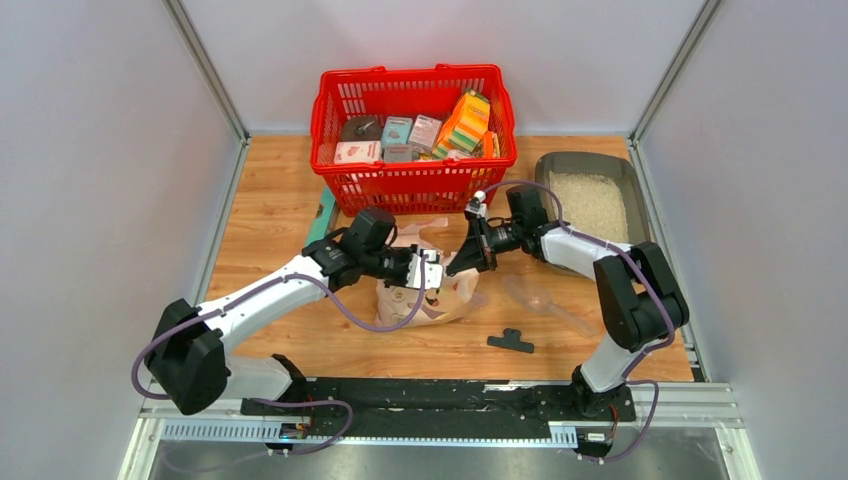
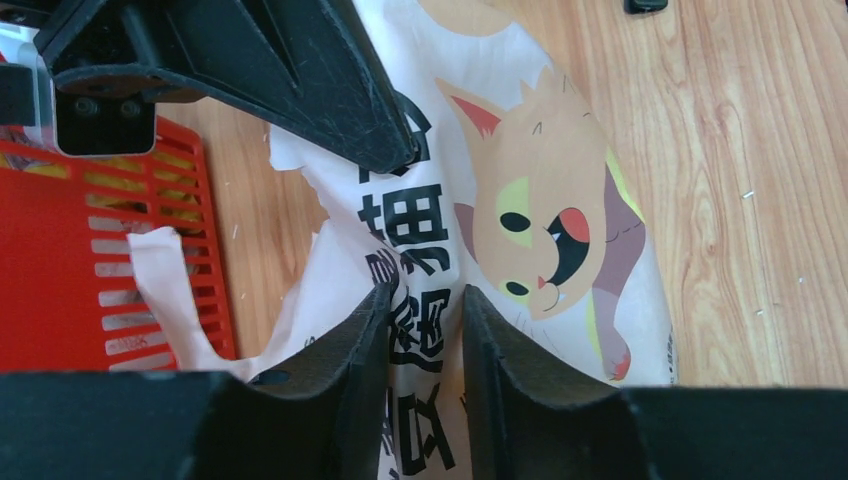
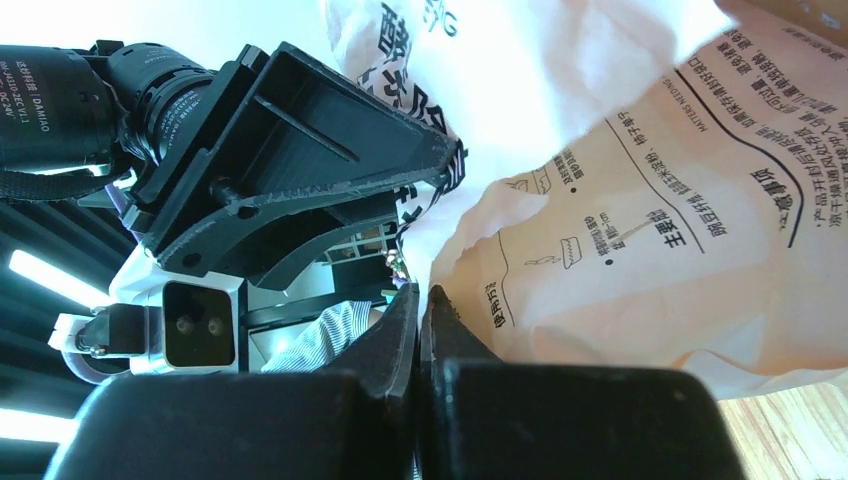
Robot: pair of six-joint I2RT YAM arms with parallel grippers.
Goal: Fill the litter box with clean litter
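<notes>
The grey litter box (image 1: 560, 160) lies at the back right, with pale clean litter (image 1: 592, 203) spread inside it. The pinkish-cream cat-printed litter bag (image 1: 445, 292) stands mid-table. My left gripper (image 1: 428, 270) is closing on the bag's top from the left; the printed bag (image 2: 540, 200) fills the narrow gap between its jaws (image 2: 425, 290). My right gripper (image 1: 462, 262) is shut on the bag's edge from the right, jaws nearly together (image 3: 418, 290), with the bag (image 3: 620, 200) just above them. The two grippers are very close together.
A red mesh basket (image 1: 415, 175) of boxed goods stands behind the bag. A clear plastic scoop (image 1: 545, 300) lies right of the bag and a small black T-shaped piece (image 1: 511, 342) lies near the front. A teal item (image 1: 322, 215) lies left of the basket.
</notes>
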